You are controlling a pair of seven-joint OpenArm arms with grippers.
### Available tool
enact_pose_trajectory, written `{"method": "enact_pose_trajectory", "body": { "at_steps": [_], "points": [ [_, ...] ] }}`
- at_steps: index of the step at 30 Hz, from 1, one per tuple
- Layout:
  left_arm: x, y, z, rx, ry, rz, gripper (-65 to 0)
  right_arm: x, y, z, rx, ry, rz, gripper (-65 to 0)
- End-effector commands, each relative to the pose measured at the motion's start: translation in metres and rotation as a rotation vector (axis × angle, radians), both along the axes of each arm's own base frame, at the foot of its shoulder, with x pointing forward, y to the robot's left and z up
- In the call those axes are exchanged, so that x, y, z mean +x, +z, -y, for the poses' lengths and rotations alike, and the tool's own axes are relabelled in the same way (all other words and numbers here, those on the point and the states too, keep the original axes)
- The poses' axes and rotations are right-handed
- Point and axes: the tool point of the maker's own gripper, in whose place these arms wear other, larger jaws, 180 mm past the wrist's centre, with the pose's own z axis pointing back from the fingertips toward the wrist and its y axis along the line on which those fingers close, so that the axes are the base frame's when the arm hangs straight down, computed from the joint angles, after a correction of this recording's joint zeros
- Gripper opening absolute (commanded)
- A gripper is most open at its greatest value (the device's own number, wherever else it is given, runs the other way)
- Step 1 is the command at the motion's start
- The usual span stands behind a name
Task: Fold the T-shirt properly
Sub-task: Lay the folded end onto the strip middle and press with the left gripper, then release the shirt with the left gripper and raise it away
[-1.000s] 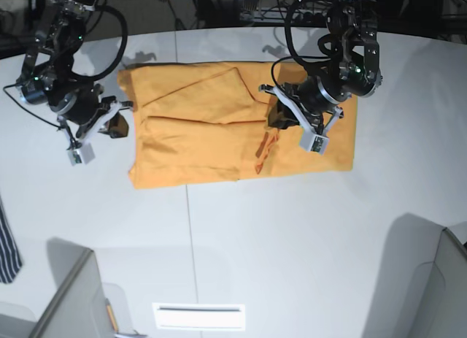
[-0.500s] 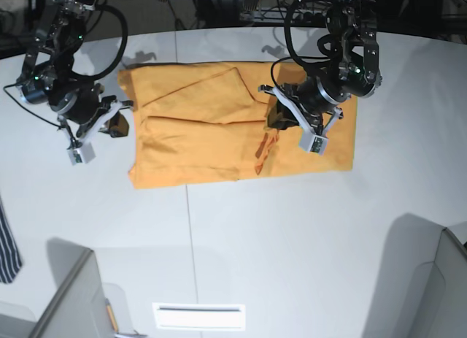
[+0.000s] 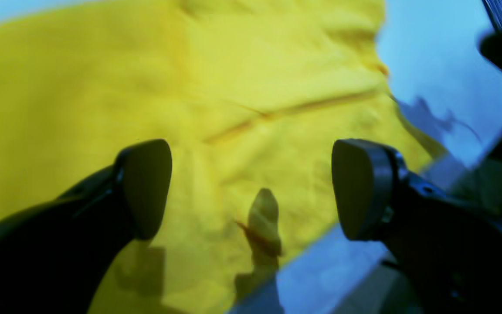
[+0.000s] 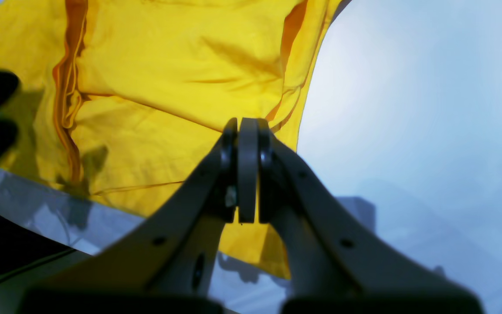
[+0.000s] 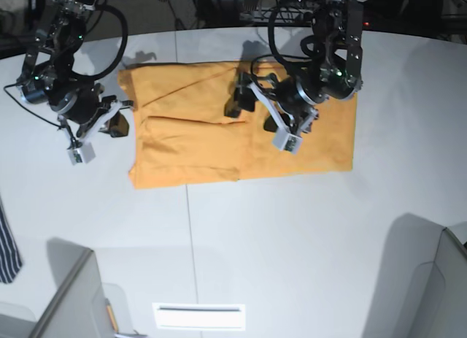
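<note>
The T-shirt (image 5: 241, 133) lies flat at the table's (image 5: 292, 243) twelve o'clock side. The left gripper (image 3: 251, 192) hovers over it, jaws spread. The right gripper (image 4: 246, 170), jaws pressed together, empty, sits at the shirt's nine o'clock edge.

I see the T-shirt (image 5: 219, 137) lying on the table (image 5: 292, 236), spread beneath and between my left gripper's (image 3: 251, 187) parted fingers (image 3: 146, 183). A raised fold (image 3: 264, 218) sits on the cloth between those fingers. My right gripper (image 4: 247, 170) hangs off the shirt's edge over bare table, its fingers pressed together, cloth beyond and to the left of their tips. A striped garment (image 5: 7, 243) lies well apart at the table's edge.
</note>
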Motion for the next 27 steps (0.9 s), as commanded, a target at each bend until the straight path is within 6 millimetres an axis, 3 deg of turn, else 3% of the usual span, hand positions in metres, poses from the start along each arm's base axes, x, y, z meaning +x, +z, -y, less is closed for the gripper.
{"method": "enact_pose_trajectory", "body": {
  "at_steps": [1, 3, 4, 5, 7, 8, 11, 13, 21, 27],
  "points": [
    [0.007, 0.011, -0.001, -0.016, 0.009, 0.043, -9.5, 0.008, 0.011, 0.003, -0.001, -0.006, 0.045, -65.0],
    [0.011, 0.010, -0.013, -0.005, 0.046, 0.043, -14.2, 0.008, 0.009, 0.003, 0.002, -0.007, 0.040, -65.0],
    [0.011, 0.008, -0.025, 0.004, 0.078, 0.037, -21.1, 0.008, 0.007, 0.003, 0.004, -0.007, 0.035, -65.0],
    [0.010, 0.005, -0.037, 0.015, 0.113, 0.028, -29.1, 0.010, 0.006, 0.004, 0.007, -0.009, 0.033, -65.0],
    [0.011, 0.004, -0.070, 0.045, 0.205, 0.027, -53.3, 0.010, -0.001, 0.005, 0.016, -0.013, 0.002, -65.0],
    [0.011, 0.003, -0.086, 0.062, 0.249, 0.028, -65.0, 0.007, -0.008, 0.006, 0.021, -0.012, -0.029, -59.0],
    [0.006, 0.007, -0.136, 0.115, 0.382, 0.035, -65.0, 0.009, -0.021, 0.007, 0.037, -0.014, -0.085, -30.6],
    [-0.003, 0.006, -0.170, 0.159, 0.459, 0.028, -65.0, 0.008, -0.028, 0.008, 0.049, -0.021, -0.107, -22.4],
    [-0.047, 0.023, -0.277, 0.377, 0.548, 0.070, -65.0, 0.023, -0.042, 0.007, 0.080, 0.014, -0.133, -23.1],
    [-0.068, 0.046, -0.329, 0.479, 0.629, 0.107, -65.0, 0.027, -0.065, 0.006, 0.124, 0.022, -0.194, -23.1]
  ]
}}
